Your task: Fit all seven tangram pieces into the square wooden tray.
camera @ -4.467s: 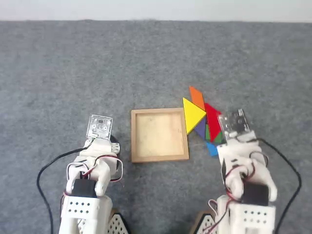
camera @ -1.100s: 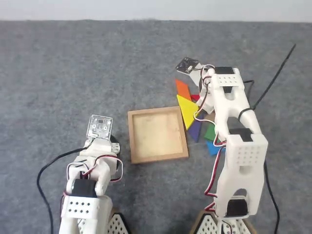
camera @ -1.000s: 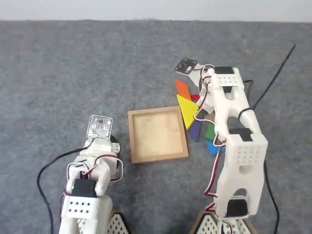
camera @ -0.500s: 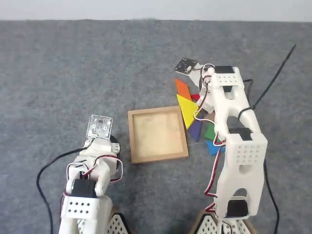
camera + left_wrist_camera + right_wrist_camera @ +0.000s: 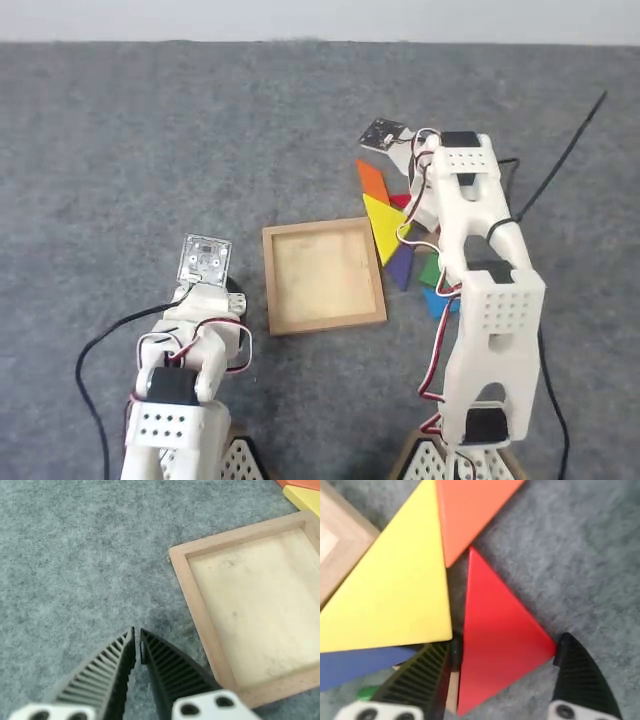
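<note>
The square wooden tray (image 5: 269, 282) sits in the middle of the high view, flat on the grey mat (image 5: 140, 130). Nothing is inside it. You can see its bare wood floor in the left wrist view too, with its rim (image 5: 197, 605) close to the left claw.

All the tangram pieces lie in a bunch just right of the tray. The big yellow triangle (image 5: 386, 226) touches the tray's right edge near the upper corner. The orange piece (image 5: 373, 181) is just above it, touching it. A dark blue piece (image 5: 400, 266) pokes out below the yellow one. A green piece (image 5: 431, 270) and a light blue piece (image 5: 437, 302) are to the right of it, partly hidden under the arm. A little bit of the red triangle (image 5: 401, 200) shows beside the yellow one.

The right arm (image 5: 478, 260) stretches up over the pieces on the right side of the frame. Its own camera shows the right claw (image 5: 505, 642) open wide, with the red triangle (image 5: 495, 635) between its two fingers. One finger (image 5: 422, 672) is at the line where the red piece meets the yellow triangle (image 5: 400, 580). The other finger (image 5: 575, 667) is just by the red piece's far corner. I cannot tell if the fingers touch the red piece.

The left arm (image 5: 190, 350) is in the lower left of the high view, left of the tray. The left claw (image 5: 137, 632) is nearly closed, with just a thin gap between the fingers. It holds nothing and hangs over the bare mat beside the tray.
</note>
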